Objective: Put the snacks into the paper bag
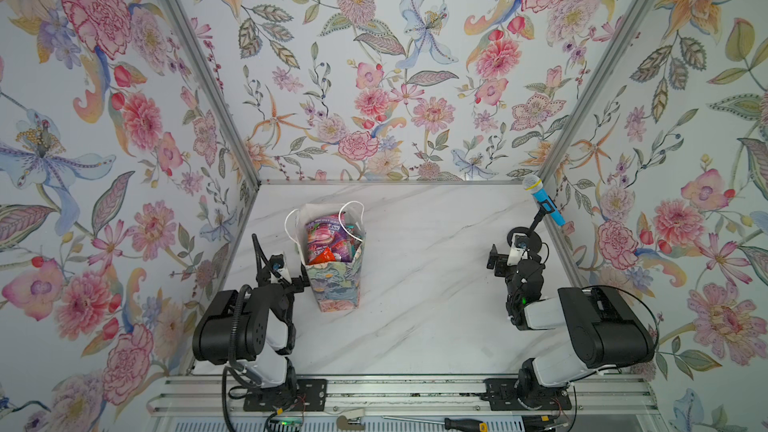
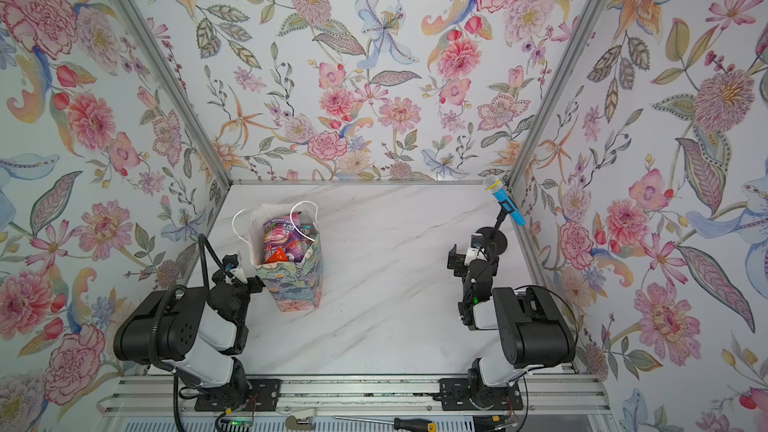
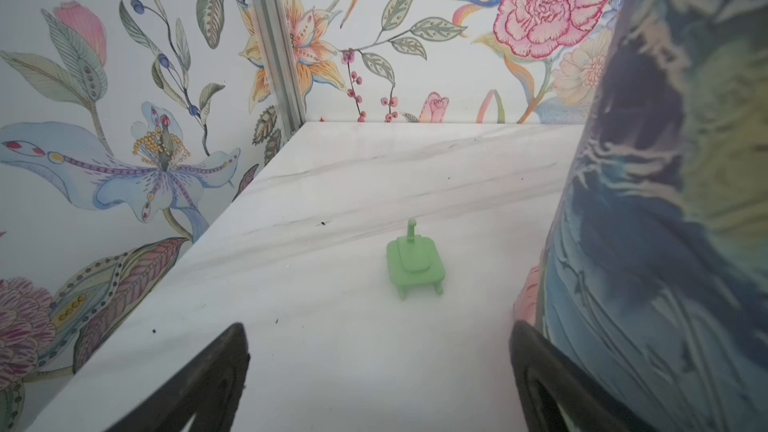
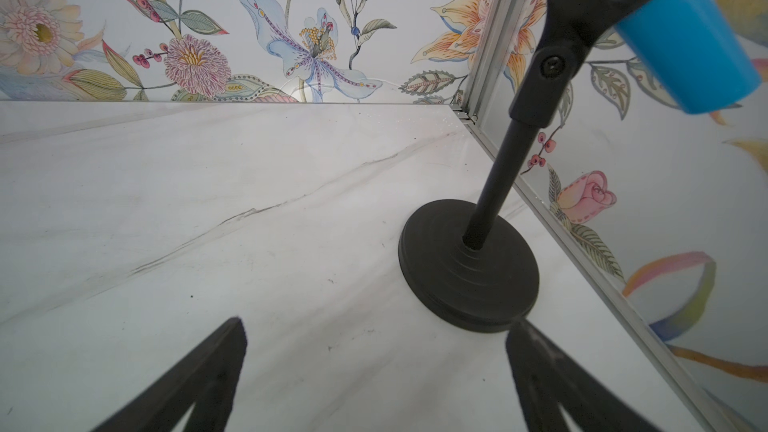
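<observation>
The paper bag (image 1: 337,288) (image 2: 297,288) stands upright on the marble table, left of centre, its white cord handles up. The snacks (image 1: 329,238) (image 2: 283,243), purple, pink and orange packets, fill its open top. My left gripper (image 1: 299,281) (image 2: 254,283) is open and empty, low beside the bag's left side. In the left wrist view the left gripper (image 3: 378,326) has one finger right against the bag's wall (image 3: 665,201). My right gripper (image 1: 493,261) (image 2: 453,261) (image 4: 378,322) is open and empty at the far right, over bare table.
A blue toy microphone (image 1: 545,202) (image 4: 685,35) on a black stand (image 4: 469,268) is in the back right corner, just ahead of the right gripper. A small green toy (image 3: 415,261) sits on the table beyond the left gripper. A screwdriver (image 1: 461,423) lies on the front rail.
</observation>
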`<state>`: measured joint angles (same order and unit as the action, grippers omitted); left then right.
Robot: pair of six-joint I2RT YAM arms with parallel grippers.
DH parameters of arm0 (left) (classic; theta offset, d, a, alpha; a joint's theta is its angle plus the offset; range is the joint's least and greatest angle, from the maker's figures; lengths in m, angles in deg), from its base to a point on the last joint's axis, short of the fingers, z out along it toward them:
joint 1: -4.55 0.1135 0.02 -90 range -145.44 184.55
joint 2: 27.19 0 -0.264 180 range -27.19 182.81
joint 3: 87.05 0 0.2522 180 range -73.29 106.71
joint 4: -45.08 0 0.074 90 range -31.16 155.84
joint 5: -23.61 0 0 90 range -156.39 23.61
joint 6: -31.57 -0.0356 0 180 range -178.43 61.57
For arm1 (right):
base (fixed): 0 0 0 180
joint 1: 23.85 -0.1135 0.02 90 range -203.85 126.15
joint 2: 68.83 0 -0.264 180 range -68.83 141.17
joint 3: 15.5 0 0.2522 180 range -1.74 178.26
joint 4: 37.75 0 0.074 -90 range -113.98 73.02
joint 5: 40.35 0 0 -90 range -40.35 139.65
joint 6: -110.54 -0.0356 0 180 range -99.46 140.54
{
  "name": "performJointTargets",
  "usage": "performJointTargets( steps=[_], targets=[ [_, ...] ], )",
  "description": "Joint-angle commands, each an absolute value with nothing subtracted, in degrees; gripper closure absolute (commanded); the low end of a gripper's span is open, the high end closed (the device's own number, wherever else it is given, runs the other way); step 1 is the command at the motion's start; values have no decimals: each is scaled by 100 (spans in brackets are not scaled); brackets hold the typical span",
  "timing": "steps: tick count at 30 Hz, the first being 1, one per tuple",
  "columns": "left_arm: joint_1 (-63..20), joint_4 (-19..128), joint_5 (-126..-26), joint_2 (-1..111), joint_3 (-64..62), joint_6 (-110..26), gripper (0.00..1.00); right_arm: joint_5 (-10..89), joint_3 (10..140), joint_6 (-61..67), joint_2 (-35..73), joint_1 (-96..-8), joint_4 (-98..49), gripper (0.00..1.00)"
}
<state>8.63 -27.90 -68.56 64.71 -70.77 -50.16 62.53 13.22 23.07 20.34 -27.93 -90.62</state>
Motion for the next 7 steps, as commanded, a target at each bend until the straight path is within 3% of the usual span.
performJointTargets(
  steps=[1,7],
  targets=[
    [789,-4040,-6800,6518,-7077,-5204,1,6169,1423,2254,2015,-2772,-8947,1],
    [789,-4366,-6480,6597,-7226,-5096,1,6126,1421,2198,1994,-2723,-8914,1]
  ],
)
